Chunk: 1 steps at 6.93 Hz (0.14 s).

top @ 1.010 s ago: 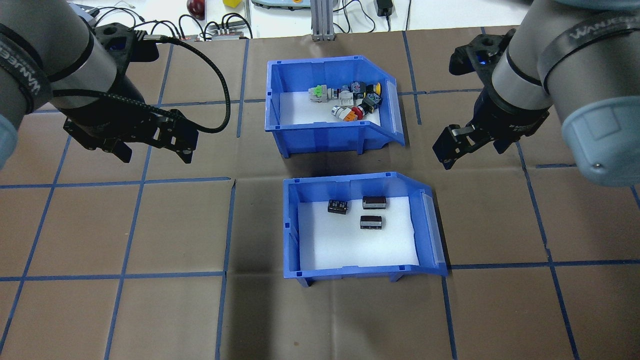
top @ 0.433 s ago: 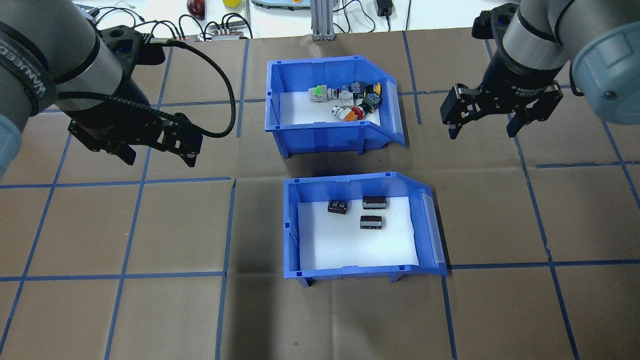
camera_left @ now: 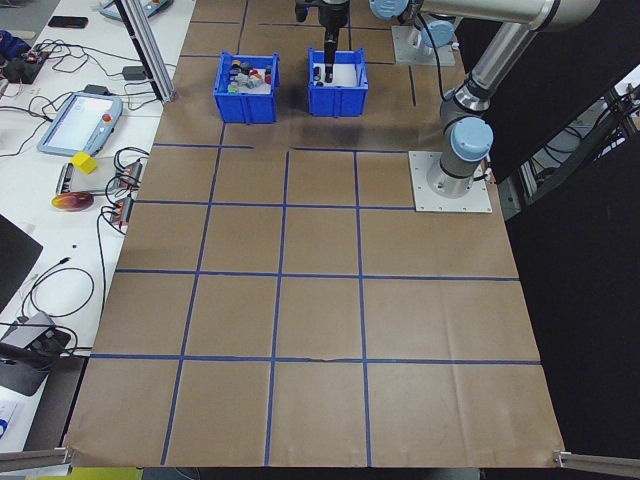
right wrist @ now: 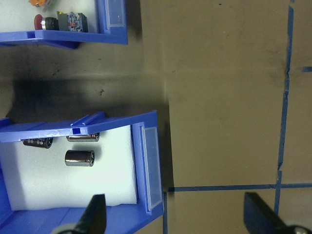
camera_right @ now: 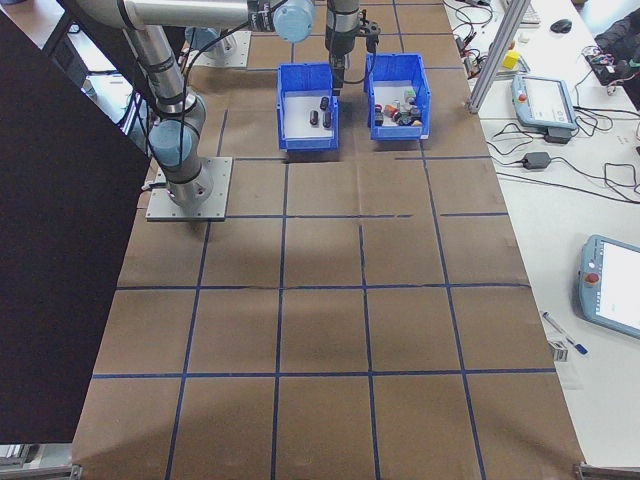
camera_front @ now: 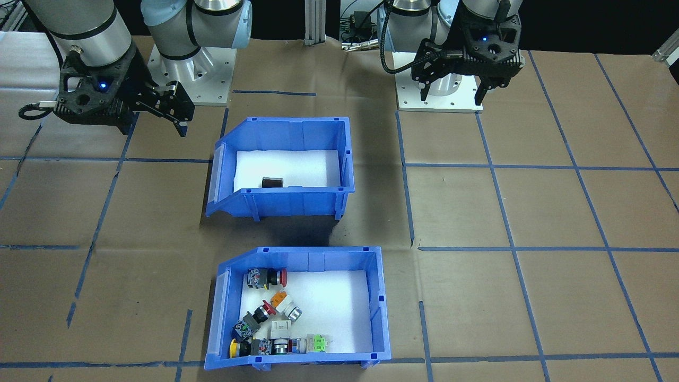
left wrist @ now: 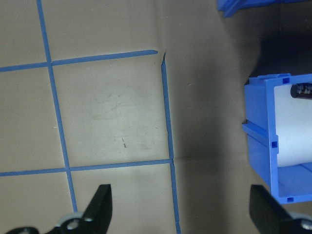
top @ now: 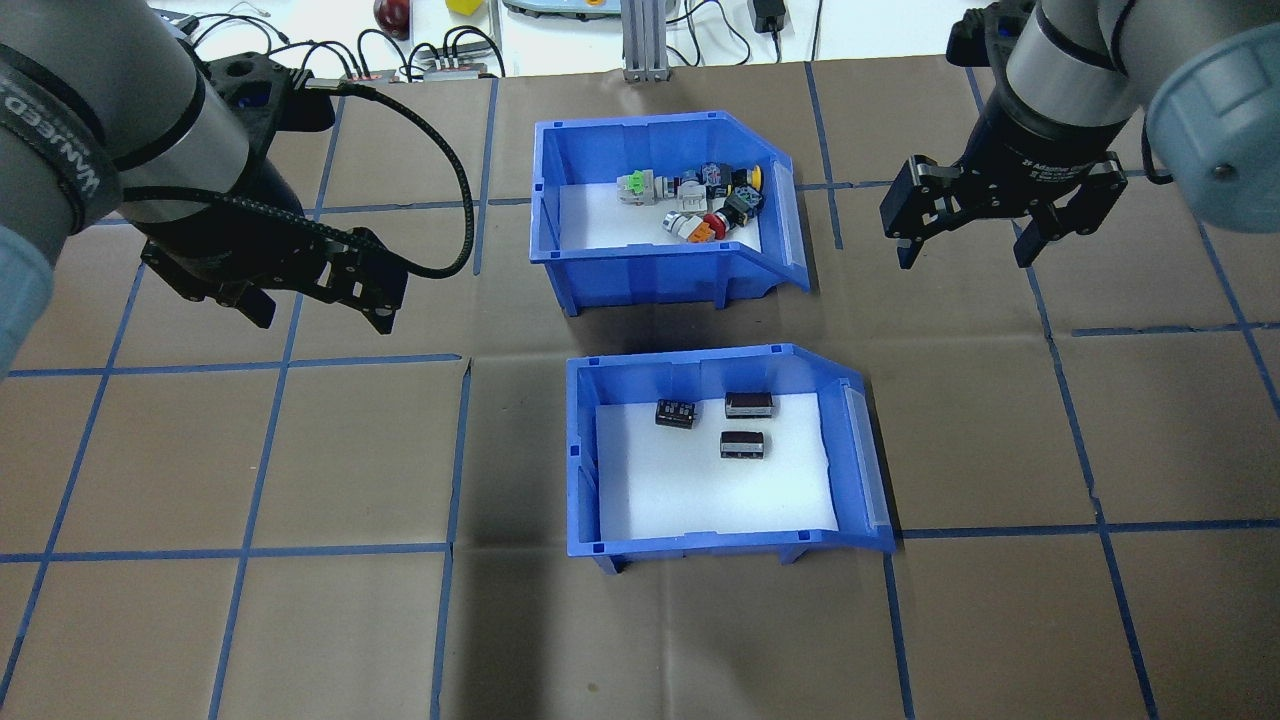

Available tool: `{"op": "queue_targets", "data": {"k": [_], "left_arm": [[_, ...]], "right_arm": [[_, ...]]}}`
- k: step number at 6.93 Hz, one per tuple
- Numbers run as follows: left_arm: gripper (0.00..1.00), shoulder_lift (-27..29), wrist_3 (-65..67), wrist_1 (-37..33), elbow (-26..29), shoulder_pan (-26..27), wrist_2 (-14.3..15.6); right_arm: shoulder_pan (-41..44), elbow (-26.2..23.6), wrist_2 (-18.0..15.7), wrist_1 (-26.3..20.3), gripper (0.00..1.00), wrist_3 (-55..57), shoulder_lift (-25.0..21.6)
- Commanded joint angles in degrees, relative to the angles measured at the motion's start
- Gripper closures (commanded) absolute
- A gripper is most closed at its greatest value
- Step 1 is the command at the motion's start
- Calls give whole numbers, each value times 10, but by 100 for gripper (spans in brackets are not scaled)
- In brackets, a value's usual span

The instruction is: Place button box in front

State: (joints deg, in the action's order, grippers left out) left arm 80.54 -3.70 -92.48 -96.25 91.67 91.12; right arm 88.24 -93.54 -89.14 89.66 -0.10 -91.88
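Note:
The button box [top: 640, 268] is a blue bin with white foam and several colourful push-buttons [top: 700, 200], on the table's far side from the robot base; it lies nearest the camera in the front-facing view [camera_front: 318, 254]. A like blue bin [top: 700, 545] with three dark cylinders [top: 742, 445] lies between it and the base. My left gripper [top: 318, 312] hovers open and empty over bare table, left of both bins. Right of the button box's sloped end, my right gripper [top: 965, 255] also hangs open and empty. The right wrist view shows both bins' sloped ends [right wrist: 146, 165].
Brown paper with blue tape lines [top: 250, 550] covers the table. Cables and small gear [top: 440, 60] lie beyond the far edge. A narrow strip of table [top: 680, 325] separates the two bins. The arm bases [camera_front: 445, 90] stand behind the cylinder bin.
My right gripper has swung away from the robot base, from beside the gap between the bins to beside the button box's sloped end, and turned. The left gripper has shifted slightly right. Both bins are still.

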Motion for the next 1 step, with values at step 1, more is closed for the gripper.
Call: {"op": "queue_targets", "data": {"k": [1], "left_arm": [[0, -5, -10, 2, -3, 0, 0]], "right_arm": [[0, 0, -1, 0, 0, 0, 0]]}}
